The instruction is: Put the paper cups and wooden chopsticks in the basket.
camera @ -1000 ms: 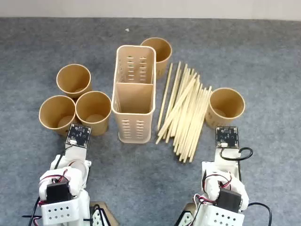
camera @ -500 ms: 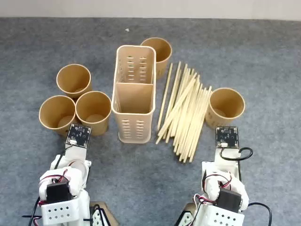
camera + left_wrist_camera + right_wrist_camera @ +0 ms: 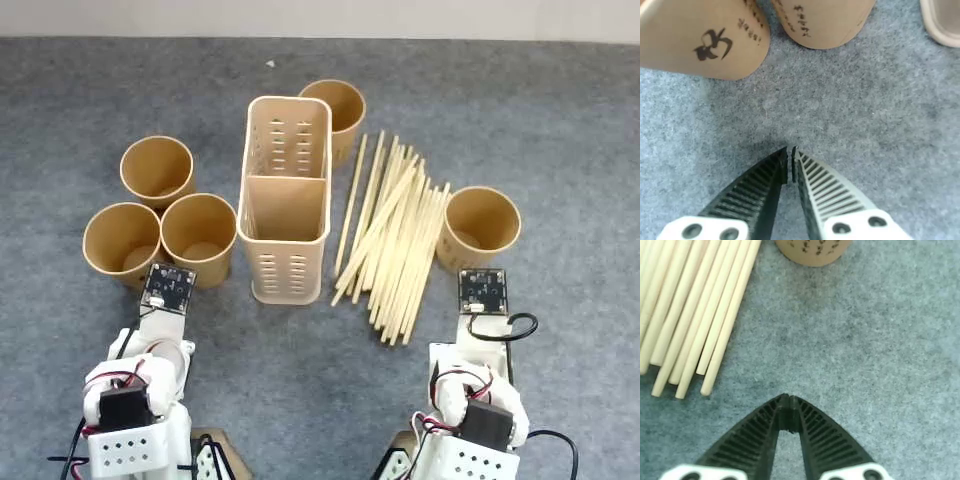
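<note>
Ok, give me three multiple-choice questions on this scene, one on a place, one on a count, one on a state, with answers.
1. Where do the wooden chopsticks lie?
A. In the basket
B. On the carpet, right of the basket
C. Across the cups' rims

2. How many paper cups stand on the carpet?
A. Three
B. Five
C. Seven

3. What state is the left claw in?
A. Shut and empty
B. Open around a cup
C. Shut on a chopstick

Answers:
1 B, the bundle lies flat on the carpet beside the basket's right wall.
2 B, three stand left of the basket, one behind it, one right of the chopsticks.
3 A, it is closed over bare carpet with nothing in it.
</note>
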Tool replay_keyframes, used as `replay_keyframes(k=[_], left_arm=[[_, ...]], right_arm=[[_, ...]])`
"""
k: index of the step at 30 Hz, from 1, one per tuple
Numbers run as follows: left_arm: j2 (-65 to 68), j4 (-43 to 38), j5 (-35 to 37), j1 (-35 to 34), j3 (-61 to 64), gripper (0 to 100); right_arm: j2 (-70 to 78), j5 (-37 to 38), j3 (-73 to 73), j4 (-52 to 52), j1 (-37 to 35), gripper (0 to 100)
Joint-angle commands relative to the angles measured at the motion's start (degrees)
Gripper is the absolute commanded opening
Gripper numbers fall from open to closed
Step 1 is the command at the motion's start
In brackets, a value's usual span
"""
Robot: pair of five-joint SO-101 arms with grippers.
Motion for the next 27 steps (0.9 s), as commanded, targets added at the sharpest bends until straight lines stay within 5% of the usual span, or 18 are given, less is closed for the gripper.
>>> replay_keyframes(k=[1,8,15,24,27], left_arm=[[-0.4,0.5,-0.6,1.1,1.1,5],[-0.5,0.5,-1.2,0.2,1.1,5],[-0.6,0.6,-21.5,-12.2,-5.5,5],[-0.3,3.4,-21.6,-16.7,-20.6,5],[-0.2,6.8,-21.7,-16.4,-28.3,5]], right_arm=[[-0.3,0.5,8.7,0.1,0.6,0.9],[-0.4,0.6,8.7,-0.5,0.4,0.9],[-0.4,17.1,8.7,-2.2,-0.4,1.0],[-0.2,17.7,0.6,1.6,1.4,7.9],[-0.2,23.7,-0.8,2.1,1.4,10.1]])
